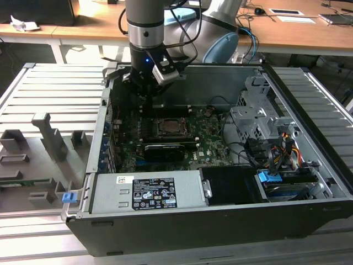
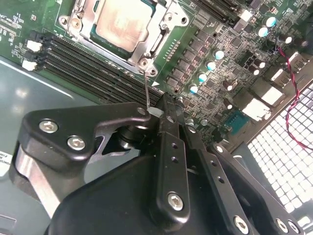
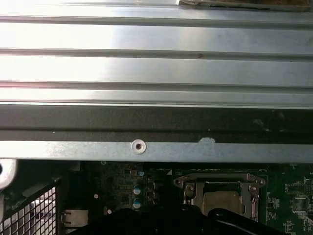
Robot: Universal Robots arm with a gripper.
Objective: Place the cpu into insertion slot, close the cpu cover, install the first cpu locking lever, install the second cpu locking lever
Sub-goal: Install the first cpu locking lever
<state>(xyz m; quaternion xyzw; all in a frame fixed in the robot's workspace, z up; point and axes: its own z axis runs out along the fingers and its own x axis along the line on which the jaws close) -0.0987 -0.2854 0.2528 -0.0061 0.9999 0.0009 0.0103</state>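
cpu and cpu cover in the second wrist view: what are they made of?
The cpu: pale silvery-tan face, matte soft sheen, likely plated metal. The cpu cover: thin silver-grey frame, bright glints on its edges, probably stamped steel; exact alloy can't be told.

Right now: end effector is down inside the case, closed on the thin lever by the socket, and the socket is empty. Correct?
Not empty. The second wrist view shows the chip seated in the socket. The rest holds: the end effector is down inside the case, closed on the thin lever by the socket.
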